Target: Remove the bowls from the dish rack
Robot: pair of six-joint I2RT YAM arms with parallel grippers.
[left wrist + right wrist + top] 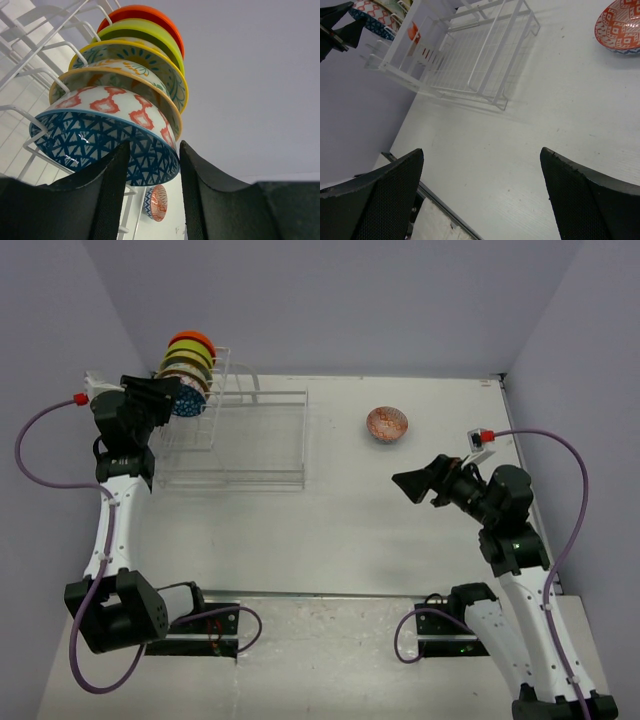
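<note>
The white wire dish rack (255, 445) lies at the left back of the table. Several bowls stand on edge in its taller left end: a blue-patterned bowl (188, 402) nearest, yellow-rimmed ones, a green one and an orange bowl (191, 339) at the back. My left gripper (172, 396) is right at the blue bowl. In the left wrist view its jaws (154, 146) stand narrowly open on either side of the blue bowl's (95, 142) lower rim. My right gripper (412, 483) is wide open and empty above bare table (481, 150).
A red-patterned bowl (387, 424) sits on the table to the right of the rack, also in the right wrist view (620, 25) and the left wrist view (156, 202). The rack's low section (470, 60) holds nothing. Walls close in behind and on both sides.
</note>
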